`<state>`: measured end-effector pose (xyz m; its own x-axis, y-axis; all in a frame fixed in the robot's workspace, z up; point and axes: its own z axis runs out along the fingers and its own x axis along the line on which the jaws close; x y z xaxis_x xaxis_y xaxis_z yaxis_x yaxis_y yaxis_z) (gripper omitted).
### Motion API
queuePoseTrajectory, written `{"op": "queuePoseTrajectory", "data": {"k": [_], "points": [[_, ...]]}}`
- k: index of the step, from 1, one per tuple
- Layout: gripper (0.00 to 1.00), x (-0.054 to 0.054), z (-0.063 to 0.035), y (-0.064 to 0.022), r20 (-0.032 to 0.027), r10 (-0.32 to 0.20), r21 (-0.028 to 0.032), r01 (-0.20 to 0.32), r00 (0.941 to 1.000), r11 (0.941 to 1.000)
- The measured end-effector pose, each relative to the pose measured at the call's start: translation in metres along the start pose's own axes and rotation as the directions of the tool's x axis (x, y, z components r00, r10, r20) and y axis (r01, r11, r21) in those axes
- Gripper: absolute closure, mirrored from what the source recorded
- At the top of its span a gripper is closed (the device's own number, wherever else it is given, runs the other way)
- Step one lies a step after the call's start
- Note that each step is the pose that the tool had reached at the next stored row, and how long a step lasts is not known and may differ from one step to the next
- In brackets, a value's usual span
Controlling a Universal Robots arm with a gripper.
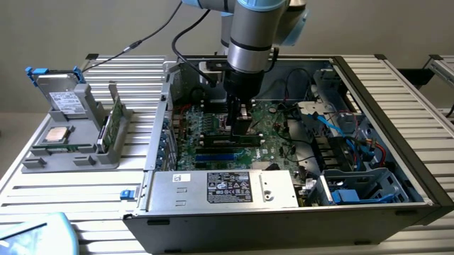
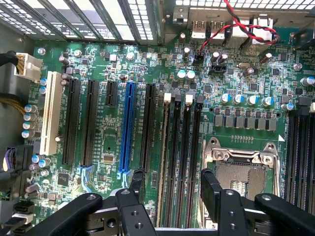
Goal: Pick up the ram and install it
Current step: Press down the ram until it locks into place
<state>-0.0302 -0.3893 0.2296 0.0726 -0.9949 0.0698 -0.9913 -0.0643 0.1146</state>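
The exterior view is lit evenly and brightly from above; no strong glare is seen on the slatted worktop point(image 1: 85, 175) or on the power supply point(image 1: 220, 188), whose metal top is clearly visible. Soft shadow is cast inside the computer case point(image 1: 397, 159). In the wrist view, the motherboard point(image 2: 113, 64) is rendered sharply, while the ventilation grille point(image 2: 98, 17) is overexposed by backlight.
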Motion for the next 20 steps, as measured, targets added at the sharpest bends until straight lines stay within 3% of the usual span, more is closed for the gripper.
{"op": "queuePoseTrajectory", "data": {"k": [4, 5, 6, 9, 12, 13, 17, 20], "points": [[0.44, 0.000, 0.0000, 0.0000, 0.0000, 0.000, -0.0004, 0.000, 1.0000, 1.0000], [0.51, 0.000, 0.0000, 0.0000, 0.0000, 0.000, -0.0006, 0.000, 1.0000, 1.0000], [0.51, 0.000, 0.0000, 0.0000, 0.0000, 0.000, -0.0006, 0.000, 1.0000, 1.0000], [0.69, 0.000, -0.0001, 0.0000, -0.0002, 0.000, -0.0006, 0.000, 1.0000, 1.0000], [0.75, 0.000, 0.0000, 0.0000, 0.0001, 0.000, -0.0006, 0.000, 1.0000, 1.0000], [0.82, 0.000, 0.0000, 0.0000, 0.0001, 0.000, -0.0006, 0.000, 1.0000, 1.0000], [0.82, 0.000, -0.0012, 0.0002, -0.0002, 0.000, -0.0007, 0.000, 1.0000, 1.0000], [0.82, 0.001, -0.0107, 0.0013, -0.0003, 0.000, -0.0007, 0.000, 1.0000, 1.0000]]}}
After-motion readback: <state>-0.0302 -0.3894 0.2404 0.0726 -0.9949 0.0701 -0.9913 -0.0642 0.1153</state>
